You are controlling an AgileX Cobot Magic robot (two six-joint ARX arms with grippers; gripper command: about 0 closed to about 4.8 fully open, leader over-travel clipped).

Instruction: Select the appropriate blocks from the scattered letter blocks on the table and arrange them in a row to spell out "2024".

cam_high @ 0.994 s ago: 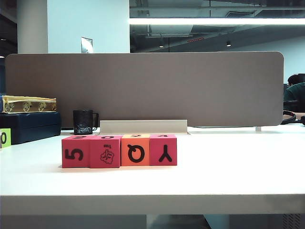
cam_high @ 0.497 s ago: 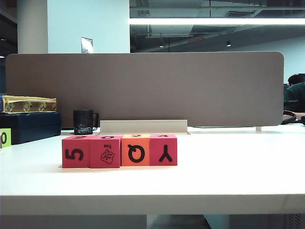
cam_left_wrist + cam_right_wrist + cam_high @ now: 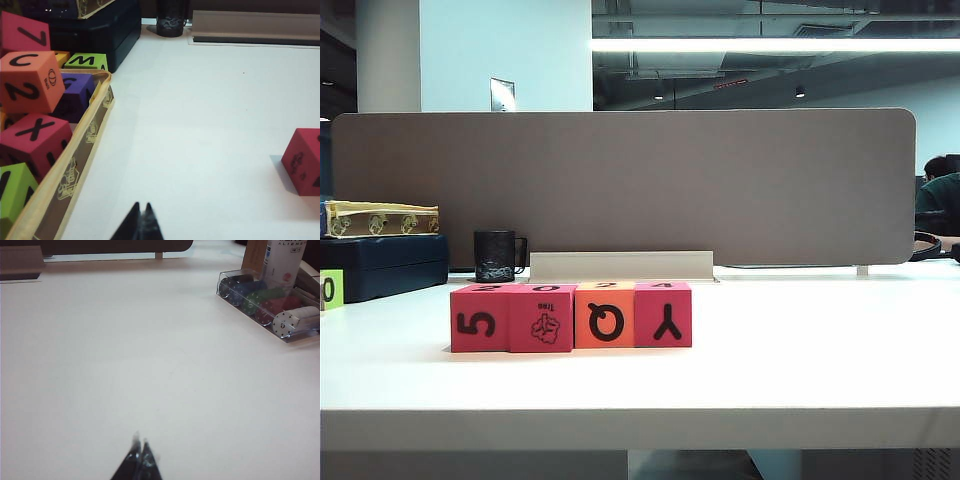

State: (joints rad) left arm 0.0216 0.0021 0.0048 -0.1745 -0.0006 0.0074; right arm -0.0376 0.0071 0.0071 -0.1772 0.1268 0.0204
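Observation:
Four blocks stand touching in a straight row on the white table point(image 3: 800, 360), left of centre. From the left they are a pink-red one marked 5 point(image 3: 479, 318), a pink-red one with a tree picture point(image 3: 542, 318), an orange Q point(image 3: 604, 315) and a pink-red Y point(image 3: 663, 314). Dark digits show foreshortened on their tops. No arm appears in the exterior view. My left gripper point(image 3: 141, 206) is shut and empty low over bare table, with one pink-red block point(image 3: 303, 160) off to its side. My right gripper point(image 3: 140, 440) is also shut and empty over bare table point(image 3: 125, 350).
A yellow-rimmed tray point(image 3: 75, 165) of loose letter blocks lies beside the left gripper. A dark case point(image 3: 380, 262), a black mug point(image 3: 495, 256) and a lime-green "0" block point(image 3: 330, 289) stand at back left before the partition point(image 3: 620, 180). A clear case of coloured chips point(image 3: 265, 302) lies far right.

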